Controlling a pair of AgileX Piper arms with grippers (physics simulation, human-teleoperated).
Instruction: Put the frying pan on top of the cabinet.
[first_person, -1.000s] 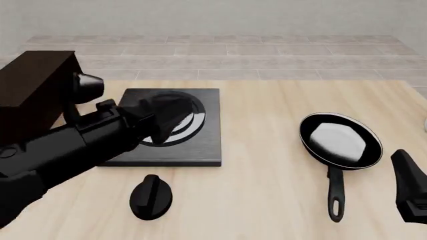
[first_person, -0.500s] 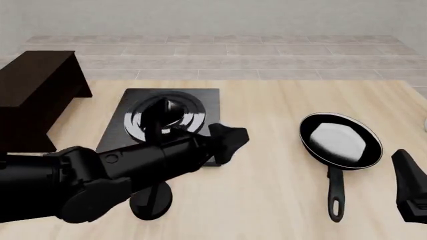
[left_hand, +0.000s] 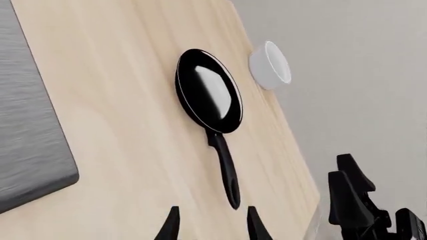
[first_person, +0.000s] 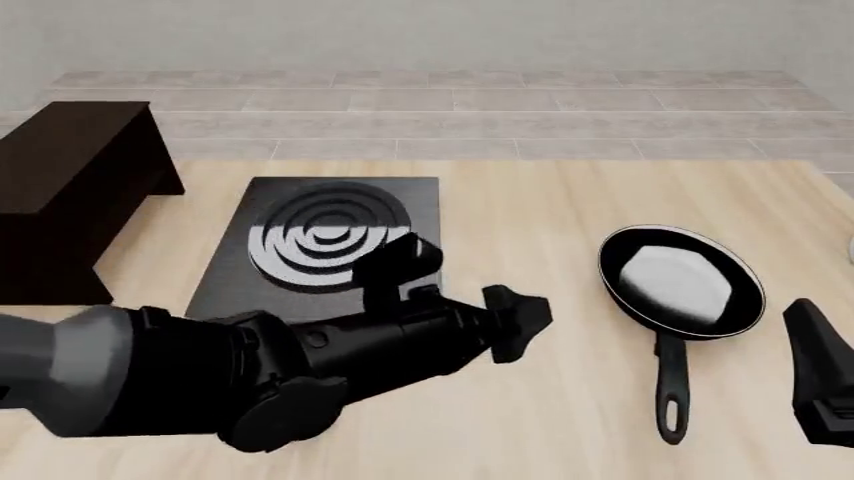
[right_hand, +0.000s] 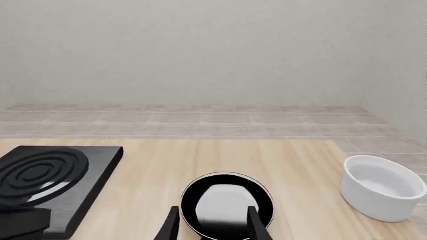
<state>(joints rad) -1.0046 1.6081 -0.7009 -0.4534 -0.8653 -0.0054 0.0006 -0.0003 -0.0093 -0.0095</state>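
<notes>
Lying untouched on pale wood: round glossy frying pan (first_person: 681, 279); both grippers' jaws apart.

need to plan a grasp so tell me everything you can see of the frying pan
The frying pan is round, glossy black, with a pale reflective inside and a long thin black handle ending in a loop. It lies flat and upright on the wooden table, right of the stove plate, handle pointing toward the arms' side. A white bowl sits apart from it, further right. Nothing grips it; the left claw is short of it.
</notes>
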